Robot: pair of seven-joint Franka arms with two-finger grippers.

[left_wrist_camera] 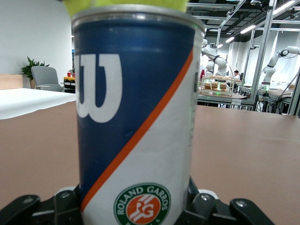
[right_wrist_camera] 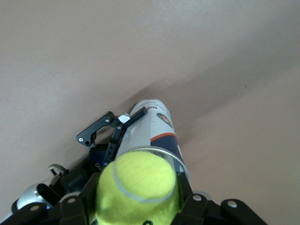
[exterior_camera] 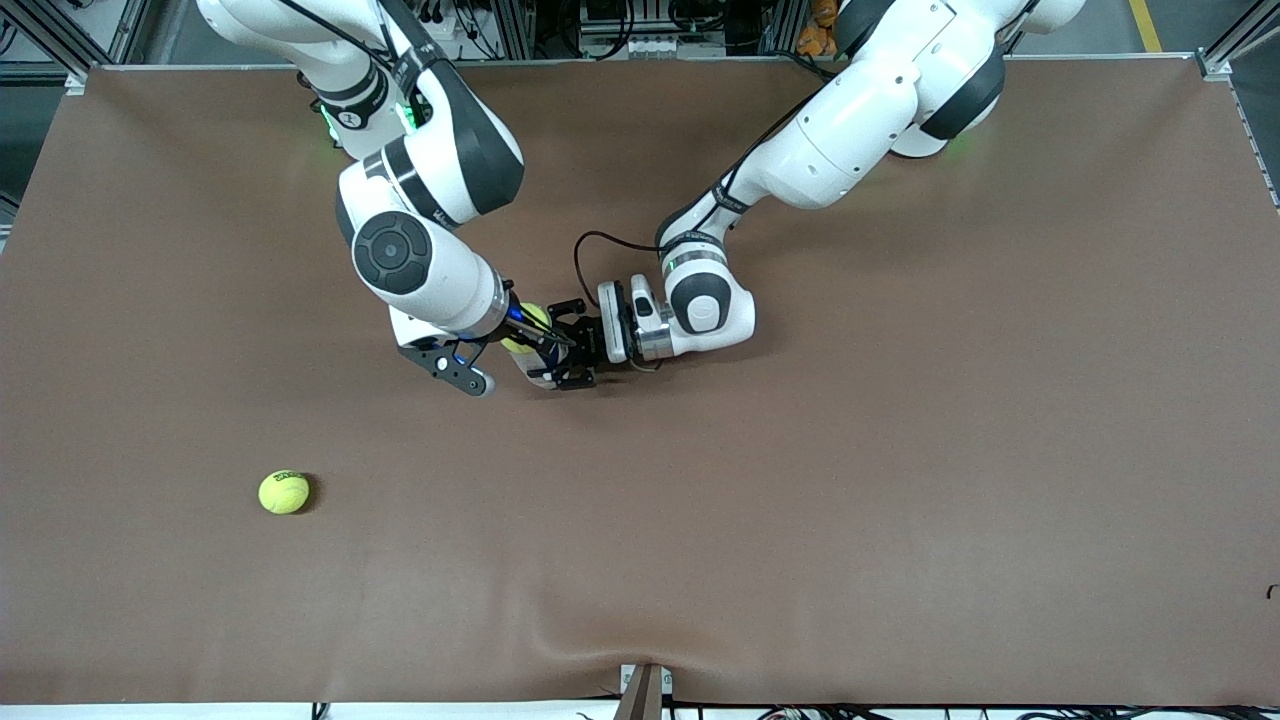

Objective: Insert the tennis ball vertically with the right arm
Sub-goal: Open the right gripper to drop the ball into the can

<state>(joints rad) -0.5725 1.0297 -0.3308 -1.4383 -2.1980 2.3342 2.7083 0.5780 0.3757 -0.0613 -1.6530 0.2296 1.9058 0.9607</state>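
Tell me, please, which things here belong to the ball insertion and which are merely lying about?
In the job:
- right gripper, shut on tennis ball over the can
- Wilson ball can, upright
- left gripper, shut on the can

Lying about:
- second tennis ball, nearer the front camera

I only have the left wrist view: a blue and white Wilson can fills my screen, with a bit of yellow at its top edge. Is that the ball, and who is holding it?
Observer: Yes. The right gripper is shut on a tennis ball, directly above the can's open mouth.
Operator: Is the can upright?
Observer: It stands upright on the brown table, clamped by the left gripper from the side.
Operator: Any other balls around?
Observer: One more, a second tennis ball, lies on the table nearer the front camera, toward the right arm's end.
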